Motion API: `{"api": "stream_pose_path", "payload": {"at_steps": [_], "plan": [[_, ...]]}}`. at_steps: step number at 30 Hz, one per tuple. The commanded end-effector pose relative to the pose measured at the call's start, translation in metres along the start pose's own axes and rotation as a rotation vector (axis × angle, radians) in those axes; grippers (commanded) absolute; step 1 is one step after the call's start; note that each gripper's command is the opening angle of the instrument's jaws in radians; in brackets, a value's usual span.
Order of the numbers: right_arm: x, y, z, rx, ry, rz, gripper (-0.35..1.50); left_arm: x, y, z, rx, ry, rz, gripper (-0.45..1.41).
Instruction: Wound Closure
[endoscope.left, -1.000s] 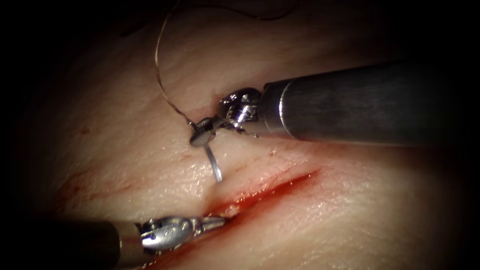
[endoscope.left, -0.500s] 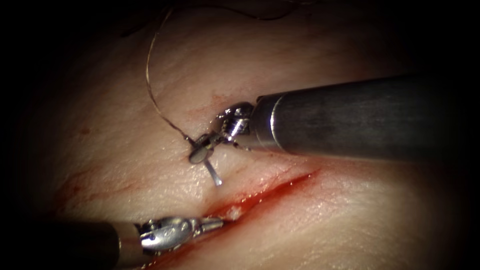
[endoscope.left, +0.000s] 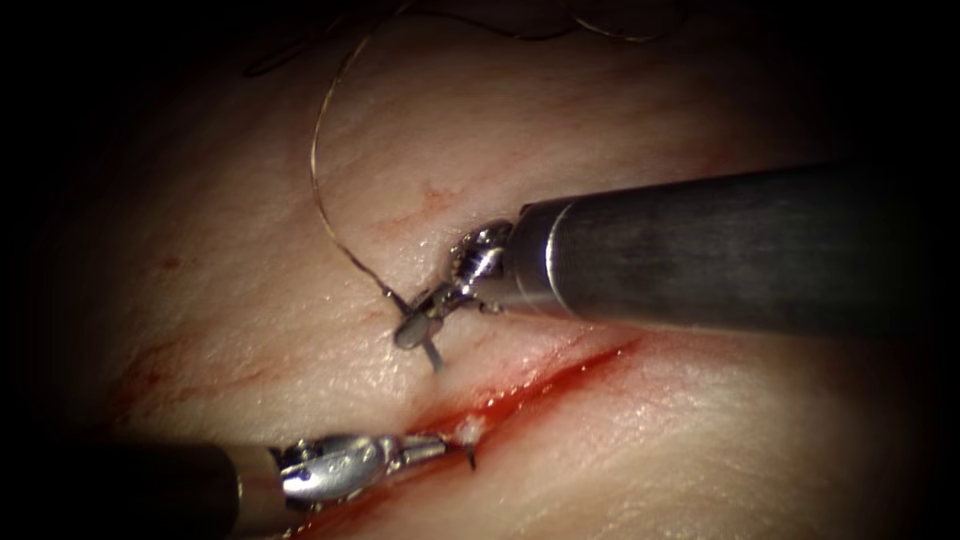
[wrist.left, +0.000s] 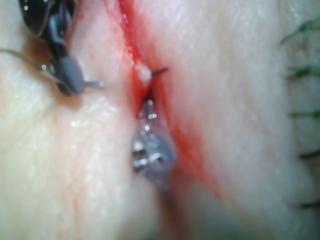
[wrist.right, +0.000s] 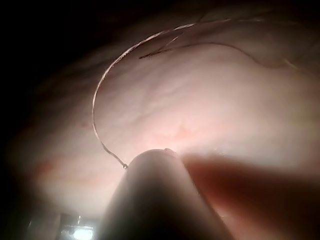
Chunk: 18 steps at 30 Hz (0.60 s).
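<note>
Right end effector sits on the left side of the cut, jaws pinched on the needle close to its thread end. A short stretch of the needle shows below the jaws, running down into the tissue just short of the cut's left edge. A dark tip pokes out inside the cut; in the left wrist view the same tip stands clear of the red fluid.

Left end effector lies along the cut, its tip just beside the emerging needle tip, jaws pressed together and holding nothing.

Thread leaves the needle's back end, arcs away from the cut over bare tissue, loose and slack. Right shaft overhangs the far end of the cut; the near end beyond the left end effector stays open.
</note>
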Motion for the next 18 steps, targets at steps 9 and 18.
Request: {"api": "stream_pose_path", "payload": {"at_steps": [9,18], "plan": [[0.0014,0.0042,-0.0009,0.024,0.062,0.088,-0.35,-0.0006,0.0006,0.0008,-0.003,0.0,-0.003,-0.21],[0.0022,0.0058,-0.0017,0.173,0.049,0.198,-0.35,-0.0006,0.0006,0.0008,-0.002,0.0,-0.003,-0.21]]}}
